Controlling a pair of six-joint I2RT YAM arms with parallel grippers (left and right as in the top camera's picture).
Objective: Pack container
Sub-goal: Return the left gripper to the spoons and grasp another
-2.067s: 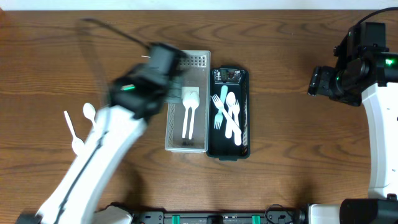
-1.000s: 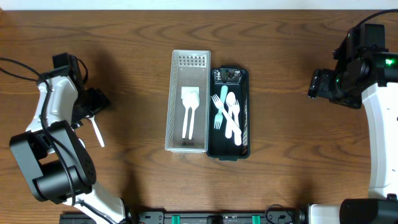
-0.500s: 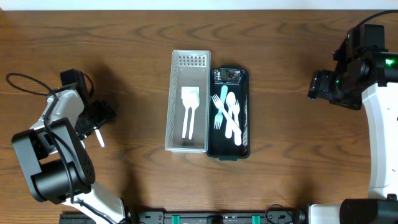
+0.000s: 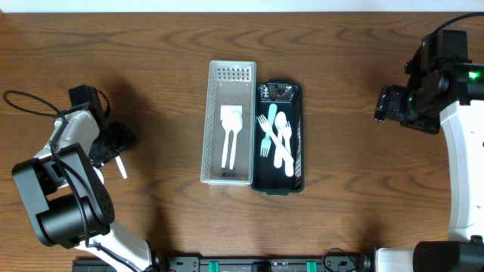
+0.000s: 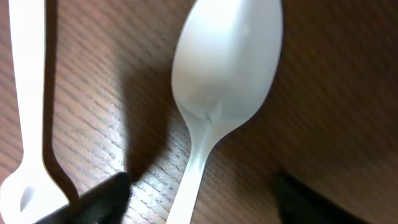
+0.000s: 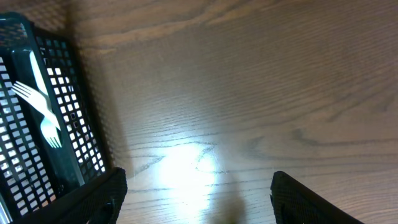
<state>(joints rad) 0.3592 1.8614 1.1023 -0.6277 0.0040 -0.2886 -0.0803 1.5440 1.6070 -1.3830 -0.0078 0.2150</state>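
A white plastic spoon (image 5: 227, 59) lies on the wood table, its handle running between the fingers of my left gripper (image 5: 199, 205), which is open and low over it. A second white utensil (image 5: 28, 93) lies just to its left; its bowl shows in the overhead view (image 4: 119, 166) below my left gripper (image 4: 113, 142). The grey basket (image 4: 206, 128) holds two white utensils (image 4: 229, 136). The black tray (image 4: 299, 136) beside it holds white forks and a teal fork (image 4: 267, 128). My right gripper (image 4: 384, 102) is open and empty over bare table at the far right.
In the right wrist view my right gripper (image 6: 196, 199) hovers above bare wood, with the black tray (image 6: 74, 124) and a white fork (image 6: 40, 106) at the left edge. A black cable (image 4: 30, 102) loops beside the left arm.
The left arm swung from over the grey basket to the table's left side and settled over the loose white utensils. The right arm has not moved.
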